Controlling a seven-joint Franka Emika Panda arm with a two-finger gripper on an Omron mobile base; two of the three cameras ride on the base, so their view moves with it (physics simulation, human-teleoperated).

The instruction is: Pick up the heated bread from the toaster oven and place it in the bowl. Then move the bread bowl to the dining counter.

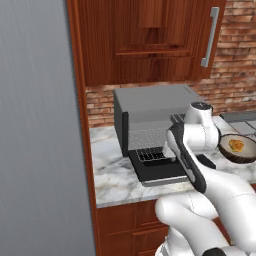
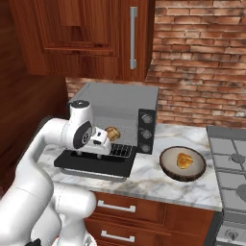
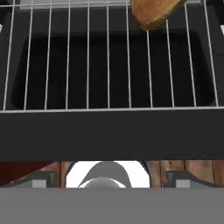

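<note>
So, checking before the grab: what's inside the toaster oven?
A golden-brown bread piece lies on the silver wire rack in the grey toaster oven; the white arm hides the left part.

toaster oven (image 2: 117, 98): matt grey metal shell, perforated-looking inner walls, black drop-down door (image 2: 93, 165) smooth and dull. wire rack (image 3: 109, 57): thin bright silver wire over a dark matt tray. bread (image 3: 154, 12): golden-brown, lumpy, rough crust. bowl (image 2: 182, 163): dark brown matt outside, tan inside. counter (image 1: 112, 177): polished white marble, grey veins. cabinets (image 1: 145, 40): red-brown wood, satin finish, brushed metal handle (image 1: 210, 36). wall (image 2: 202, 57): rough red brick. arm (image 1: 210, 200): glossy white plastic, dark joints.
</note>
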